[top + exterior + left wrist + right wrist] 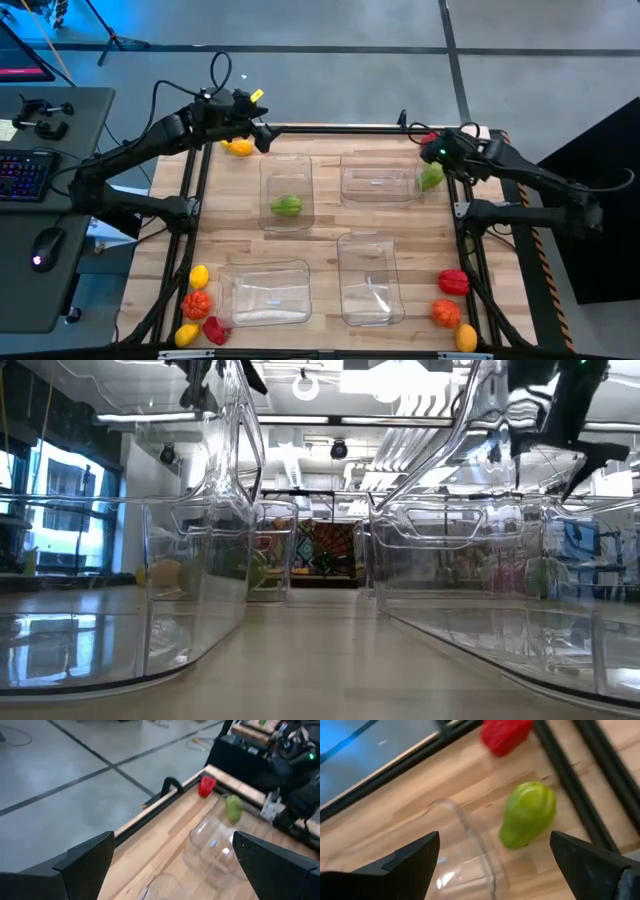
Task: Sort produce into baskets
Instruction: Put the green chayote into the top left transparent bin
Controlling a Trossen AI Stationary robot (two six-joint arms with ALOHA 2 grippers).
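We find the right claw (492, 865) released, poised above the green lumpy toy vegetable (527, 813) near the desk's far right corner; the left claw (172, 865), also released, is farther off.

The right pincer (432, 160) partly hides a red piece (429, 138) beside the green pepper (432, 178); the red piece's kind cannot be told.

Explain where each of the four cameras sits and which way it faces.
High: overhead, straight down; table, both arms.
Low: table height, level through clear baskets; arm parts above.
Left wrist: past open left gripper toward far corner.
Right wrist: past open right gripper at green pepper.
Shared: both wrists see that pepper and red piece.
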